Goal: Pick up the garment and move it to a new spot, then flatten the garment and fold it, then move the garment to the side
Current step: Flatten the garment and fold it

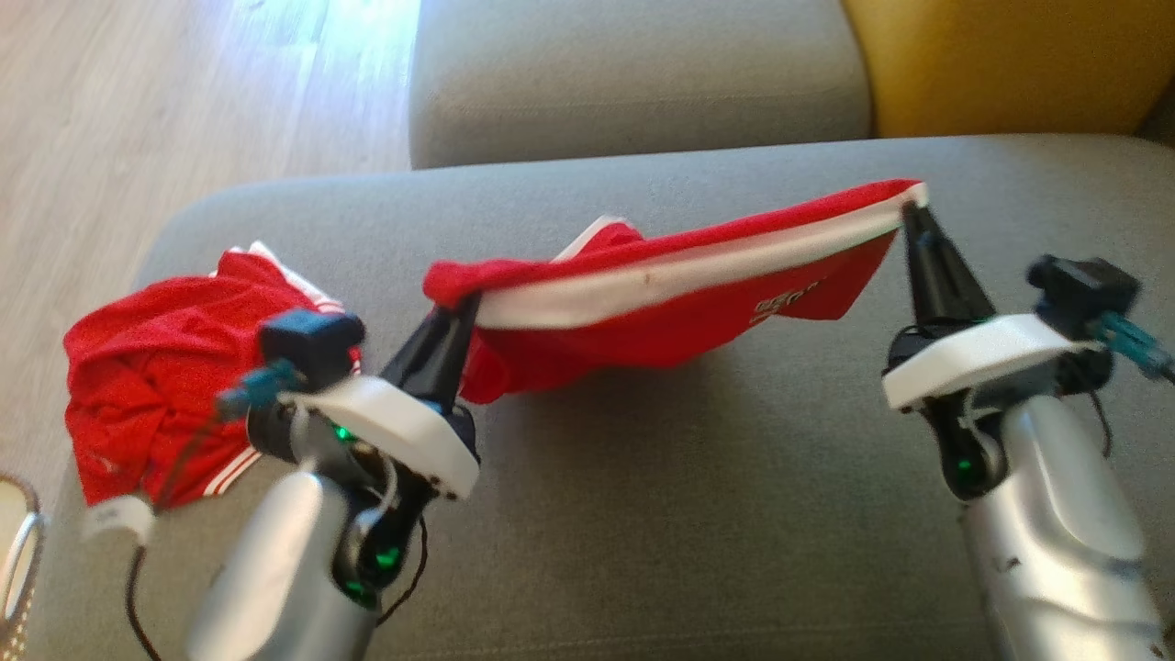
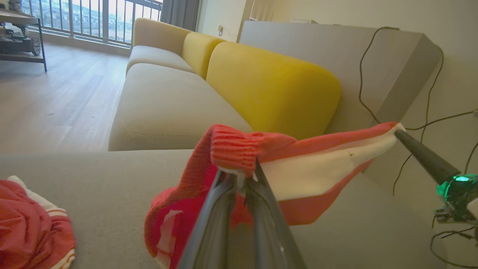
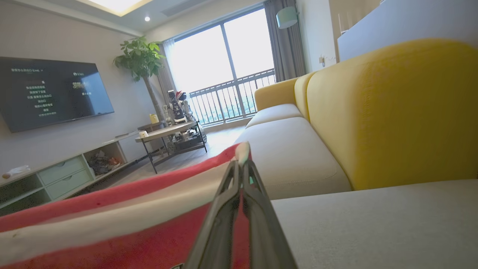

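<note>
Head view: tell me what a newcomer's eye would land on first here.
A red garment with a white band hangs stretched above the grey sofa seat. It is pinched at one end by the left end effector and at the other by the right end effector. A crumpled red cloth lies at the seat's left end, and a yellow cushion stands out at the upper right.

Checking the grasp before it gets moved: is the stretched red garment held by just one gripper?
No, the left gripper pinches one end of the stretched red garment and the right gripper pinches the other.
</note>
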Tool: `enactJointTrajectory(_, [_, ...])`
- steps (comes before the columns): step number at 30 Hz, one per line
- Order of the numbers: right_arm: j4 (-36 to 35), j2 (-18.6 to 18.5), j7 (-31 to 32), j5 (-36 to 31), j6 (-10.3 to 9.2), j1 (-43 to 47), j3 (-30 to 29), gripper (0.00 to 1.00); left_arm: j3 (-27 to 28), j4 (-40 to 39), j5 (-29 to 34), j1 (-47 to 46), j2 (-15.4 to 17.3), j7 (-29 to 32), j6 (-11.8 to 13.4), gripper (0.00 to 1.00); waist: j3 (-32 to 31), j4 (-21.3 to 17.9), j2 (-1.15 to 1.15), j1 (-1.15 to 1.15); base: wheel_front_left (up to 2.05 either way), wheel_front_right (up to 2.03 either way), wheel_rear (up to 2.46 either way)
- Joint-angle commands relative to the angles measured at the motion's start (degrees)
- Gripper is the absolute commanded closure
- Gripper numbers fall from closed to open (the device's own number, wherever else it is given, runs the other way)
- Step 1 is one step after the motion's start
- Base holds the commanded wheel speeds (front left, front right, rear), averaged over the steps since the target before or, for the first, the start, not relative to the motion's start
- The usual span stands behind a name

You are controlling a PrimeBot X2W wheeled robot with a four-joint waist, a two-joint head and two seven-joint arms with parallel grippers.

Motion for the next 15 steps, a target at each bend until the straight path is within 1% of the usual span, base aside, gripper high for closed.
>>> enactJointTrajectory(1, [-5.8, 0.5, -0.5, 0.7, -0.02, 0.3, -0.4, 1.0, 4.0, -5.5, -4.1, -2.6, 0.1, 3.3, 0.1, 1.0, -1.5, -1.3, 0.0, 0.01, 0.0, 0.0, 0.0])
enactJointTrajectory(4, [-11.5, 0.5, -0.5, 1.6, -0.02, 3.5, -1.7, 1.0, 6.1, -10.6, -10.1, -1.5, -0.9, 8.6, 1.8, 1.0, -2.3, -1.9, 0.0, 0.01, 0.0, 0.0, 0.0])
enactJointTrajectory(10, [-20.4, 0.5, 0.5, 3.6, -0.02, 10.1, -2.3, 1.0, 8.8, -20.1, -20.4, 1.5, -2.3, 16.3, 7.0, 1.0, -2.9, -3.1, 0.0, 0.01, 0.0, 0.0, 0.0])
enactJointTrajectory(12, [-23.0, 0.5, 1.5, 4.1, -0.02, 11.6, -2.5, 1.0, 9.0, -22.9, -22.2, 2.1, -2.4, 18.0, 8.1, 1.0, -2.8, -3.4, 0.0, 0.01, 0.0, 0.0, 0.0])
enactJointTrajectory(15, [-26.5, 0.5, 3.3, 4.2, -0.02, 12.9, -3.1, 1.0, 9.2, -26.3, -23.3, 2.2, -1.9, 20.4, 9.3, 1.0, -2.4, -3.9, 0.0, 0.01, 0.0, 0.0, 0.0])
